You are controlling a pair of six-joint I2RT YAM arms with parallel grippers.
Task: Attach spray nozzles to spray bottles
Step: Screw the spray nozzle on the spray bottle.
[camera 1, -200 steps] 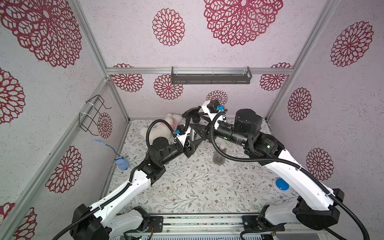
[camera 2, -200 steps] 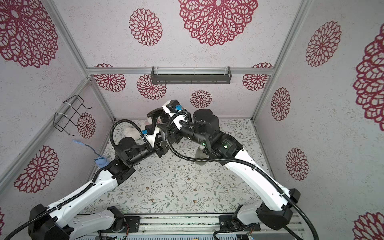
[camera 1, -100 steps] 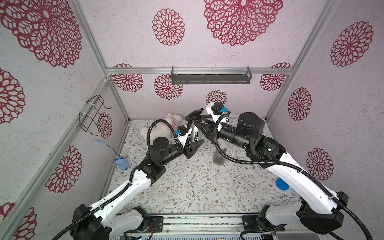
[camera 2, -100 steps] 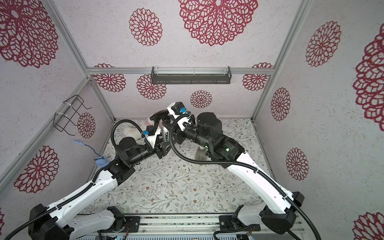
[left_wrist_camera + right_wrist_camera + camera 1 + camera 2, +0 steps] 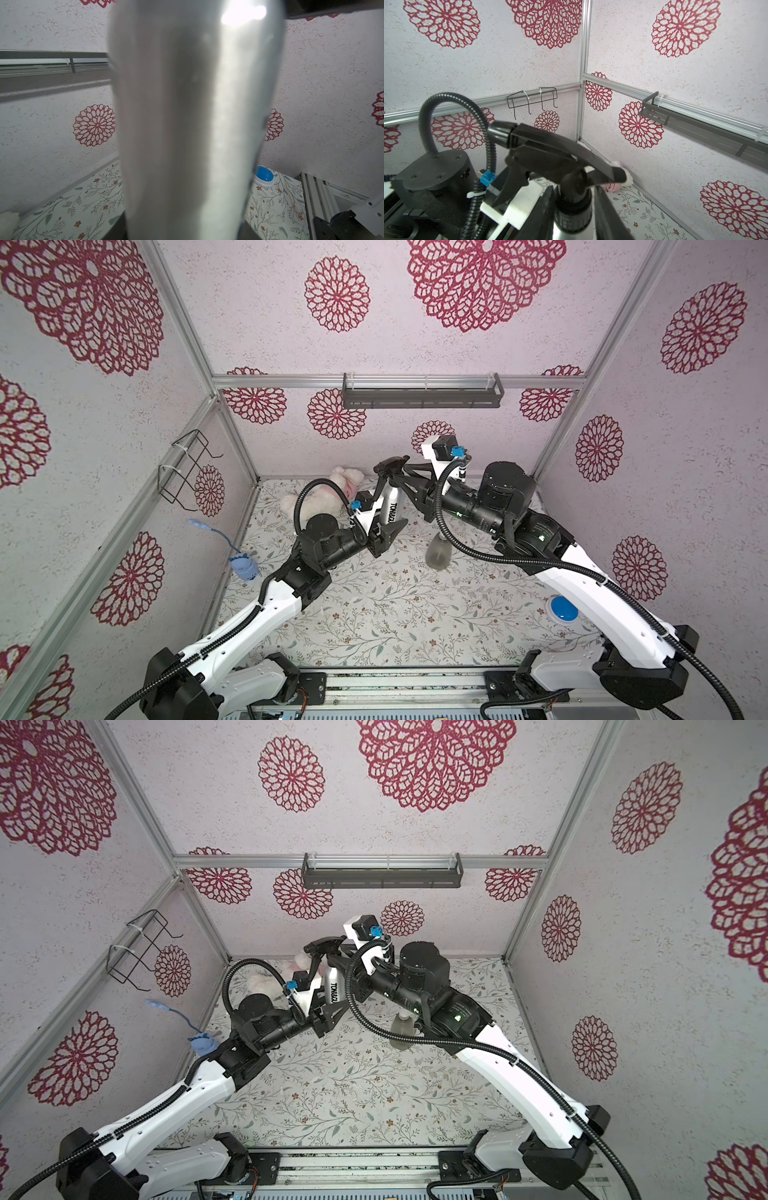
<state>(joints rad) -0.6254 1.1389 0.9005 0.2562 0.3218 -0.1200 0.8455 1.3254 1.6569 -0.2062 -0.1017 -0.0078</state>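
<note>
A slim silver spray bottle [image 5: 393, 506] with black lettering stands upright above the table, and my left gripper [image 5: 386, 526] is shut on its lower body. In the left wrist view the bottle [image 5: 187, 124] fills the middle. A black spray nozzle [image 5: 388, 466] sits on its neck. My right gripper [image 5: 572, 205] reaches in from the right, part open around the nozzle's ribbed collar [image 5: 572, 212], one finger on each side. The nozzle [image 5: 322, 946] shows in both top views. A smoky translucent spray bottle [image 5: 438, 556] stands on the table under my right arm, its top partly hidden by a cable.
A white and pink plush toy [image 5: 332, 493] lies at the back left. A blue button [image 5: 562, 608] sits at the right. A small blue object [image 5: 244, 568] leans at the left wall below a wire rack [image 5: 187, 472]. A grey shelf [image 5: 422, 391] hangs on the back wall.
My right gripper has shifted to the right and its jaws have narrowed to part open around the black nozzle's collar. The left arm and silver bottle have stayed put.
</note>
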